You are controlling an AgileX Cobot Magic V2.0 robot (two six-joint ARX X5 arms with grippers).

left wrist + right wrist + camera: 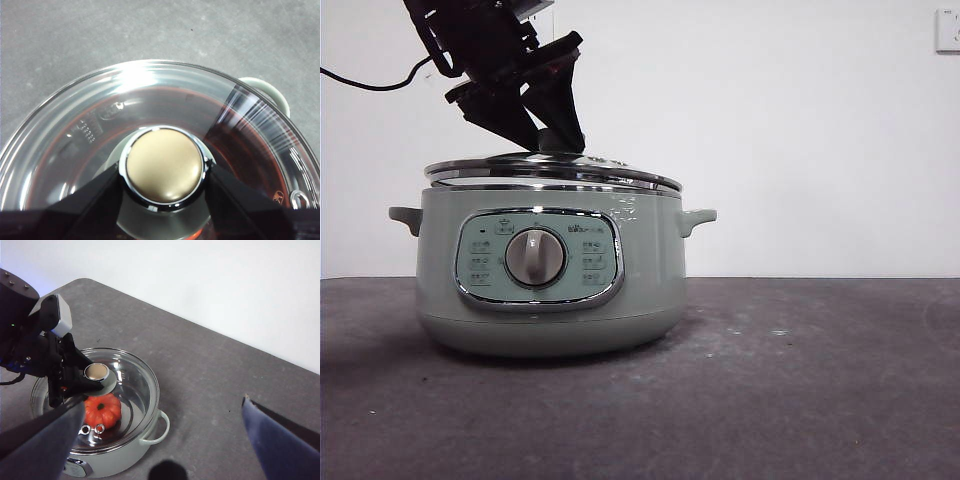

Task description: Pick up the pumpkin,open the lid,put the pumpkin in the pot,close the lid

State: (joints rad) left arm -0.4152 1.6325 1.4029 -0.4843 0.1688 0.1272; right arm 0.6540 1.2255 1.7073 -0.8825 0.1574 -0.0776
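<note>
The pale green pot [550, 300] stands on the dark table. The glass lid [560, 170] lies at the pot's rim, slightly tilted. My left gripper [552, 135] comes down from the upper left and is shut on the lid's round knob [164, 166], one jaw on each side. In the right wrist view the orange pumpkin [102, 410] sits inside the pot [130, 457] and shows through the lid's glass [137, 385]. My right gripper [164, 402] is open and empty, high above the table beside the pot.
The pot's side handles [698, 218] stick out left and right. The dark grey table [800, 380] runs to a white wall behind. A black cable [370, 82] hangs at the upper left.
</note>
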